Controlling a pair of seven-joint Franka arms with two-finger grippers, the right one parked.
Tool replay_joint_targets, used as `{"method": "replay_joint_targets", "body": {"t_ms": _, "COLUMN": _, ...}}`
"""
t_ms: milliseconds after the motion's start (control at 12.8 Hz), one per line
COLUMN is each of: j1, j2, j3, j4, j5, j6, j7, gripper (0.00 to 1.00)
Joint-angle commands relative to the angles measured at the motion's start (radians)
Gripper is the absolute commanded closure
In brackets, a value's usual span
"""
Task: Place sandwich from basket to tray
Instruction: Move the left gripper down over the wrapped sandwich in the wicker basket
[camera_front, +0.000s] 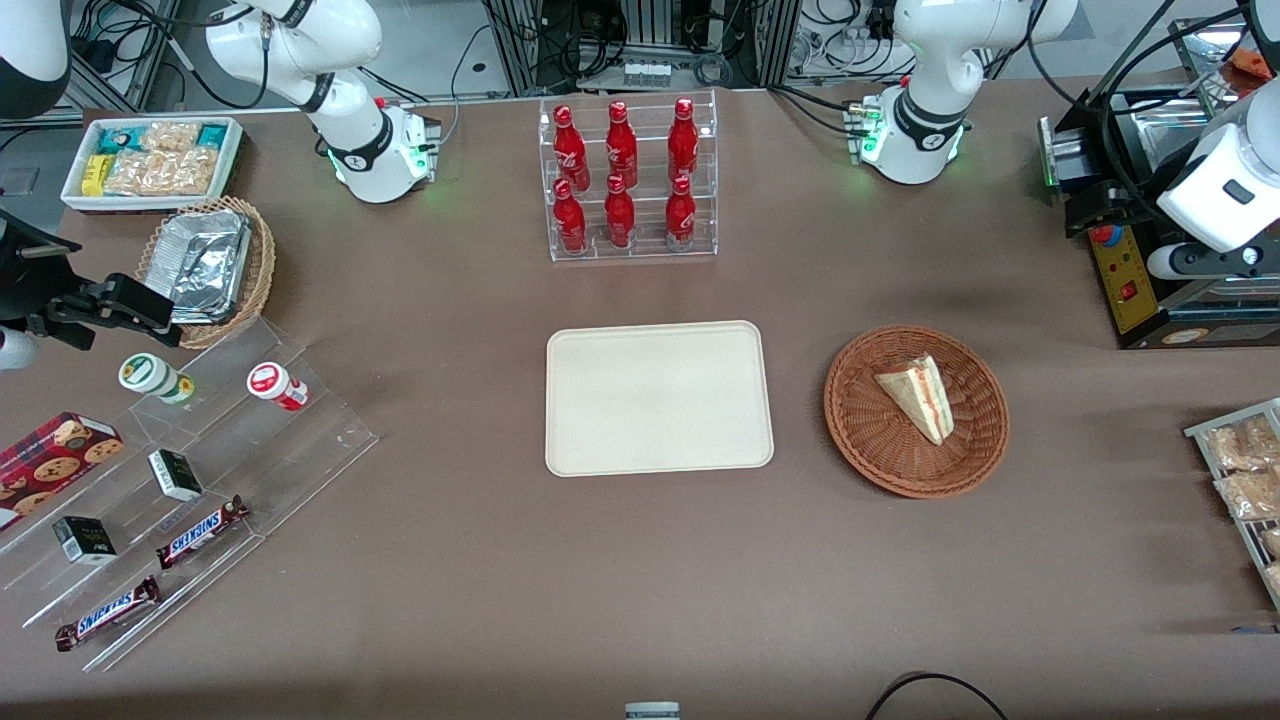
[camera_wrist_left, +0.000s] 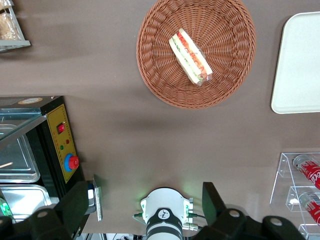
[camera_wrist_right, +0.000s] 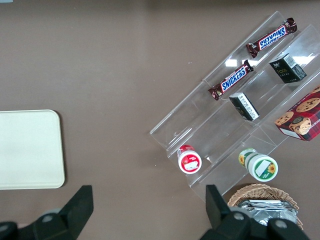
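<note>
The sandwich (camera_front: 918, 396) (camera_wrist_left: 190, 56) is seen lying inside the round reddish-brown basket (camera_front: 858, 428) (camera_wrist_left: 155, 75), with its red and green filling layers shown along one edge. The basket is placed on the brown table (camera_front: 640, 560), beside the cream tray (camera_front: 658, 397) (camera_wrist_left: 300, 65), and a strip of bare table is left between the two. Nothing is lying on the tray.

The gripper (camera_wrist_left: 145, 212) is held high above the table, near the working arm's end, well apart from the basket and not touching anything. Its two fingers (camera_wrist_left: 212, 202) are spread wide, and nothing is held between them.

Farther from the front camera than the tray, a clear rack of red bottles (camera_front: 628, 180) is standing. Toward the working arm's end, a black machine with a yellow panel (camera_front: 1125, 275) (camera_wrist_left: 62, 145) is placed, and a rack of snack bags (camera_front: 1245, 470) is seen at the table edge. Toward the parked arm's end, a clear stepped shelf with chocolate bars (camera_front: 200, 530) and small jars is found, and also a tan basket with foil containers (camera_front: 210, 265) and a white bin of snacks (camera_front: 150, 160). No object is standing between the basket and the tray.
</note>
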Motion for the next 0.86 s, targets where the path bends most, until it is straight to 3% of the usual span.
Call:
{"method": "replay_joint_targets", "body": {"t_ms": 0, "j1": -0.006, "j2": -0.009, "j3": 0.0, "j4": 0.001, "j5": 0.002, "j6": -0.038, "j7": 0.006, "gripper": 0.0}}
{"method": "replay_joint_targets", "body": {"t_ms": 392, "j1": -0.014, "j2": 0.046, "j3": -0.022, "j4": -0.088, "j5": 0.002, "j6": 0.068, "j7": -0.005, "gripper": 0.0}}
{"method": "replay_joint_targets", "body": {"t_ms": 784, "j1": -0.057, "j2": 0.053, "j3": -0.022, "j4": -0.358, "j5": 0.002, "j6": 0.411, "j7": -0.106, "gripper": 0.0}}
